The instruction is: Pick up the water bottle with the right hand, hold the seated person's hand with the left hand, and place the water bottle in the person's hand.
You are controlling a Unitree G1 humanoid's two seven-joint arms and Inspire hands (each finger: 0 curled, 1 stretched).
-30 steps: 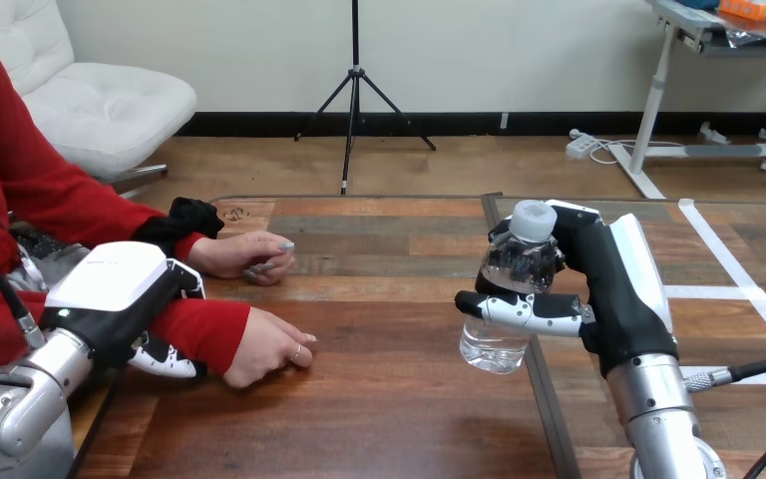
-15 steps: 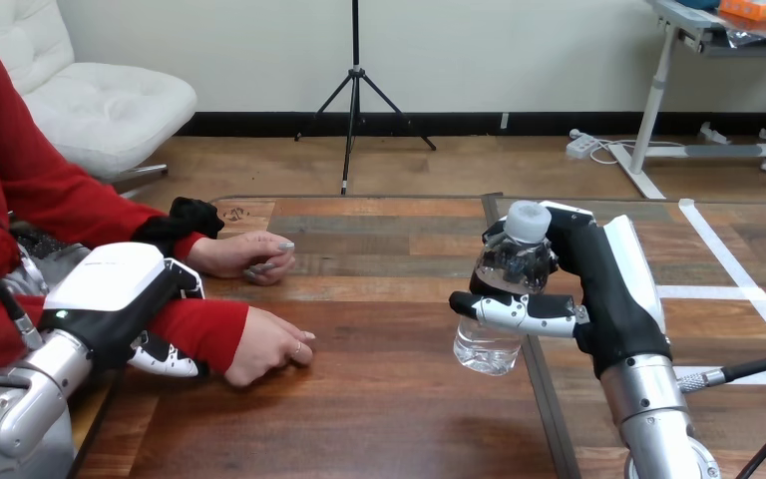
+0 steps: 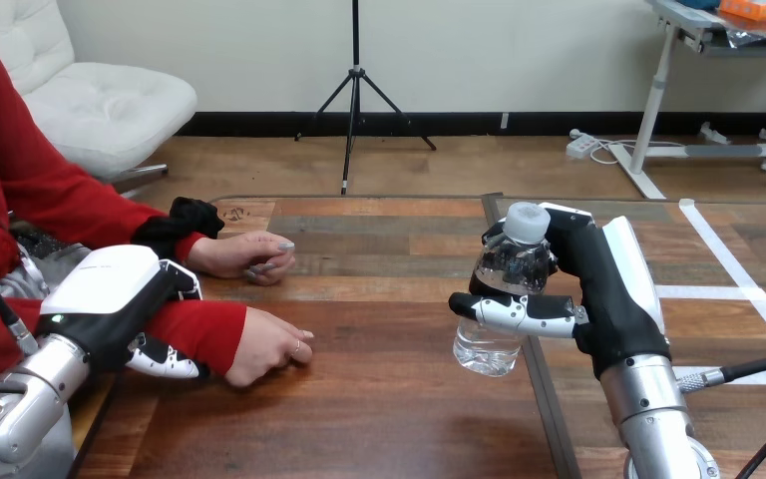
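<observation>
- The thumb of the right hand [image 3: 608, 299] lies across the middle of the water bottle [image 3: 507, 267], with the fingers behind it. It is a full grasp, not a pinch.
- The bottle leans slightly, white cap [image 3: 527, 220] uppermost, and its base looks clear of the table [image 3: 379, 409] (the pick-up step reads as done).
- Fingers [image 3: 165, 361] of the left hand [image 3: 110, 284] show below the red sleeve [image 3: 194, 329], while the hand's white back lies over it. They curl round the person's forearm just behind the wrist, not round the palm itself.
- The person's hand [image 3: 267, 344] rests on the wood beyond that grasp, knuckles up and loosely closed. The person's other hand [image 3: 249, 254] lies farther back on the table, apart from both robot hands.
- The bottle hangs well apart from the held arm, toward the table's middle and to the right of it.
- Step in hand, as I judge it: both grasps are made, and the carry across to the person is what remains.
- Next move calls for the right arm to bring the bottle leftward and low toward the person's hand. That hand must turn or open to take it, since a closed, palm-down hand offers nowhere to set the bottle.
- The right fingers should loosen only once the bottle is supported there.
</observation>
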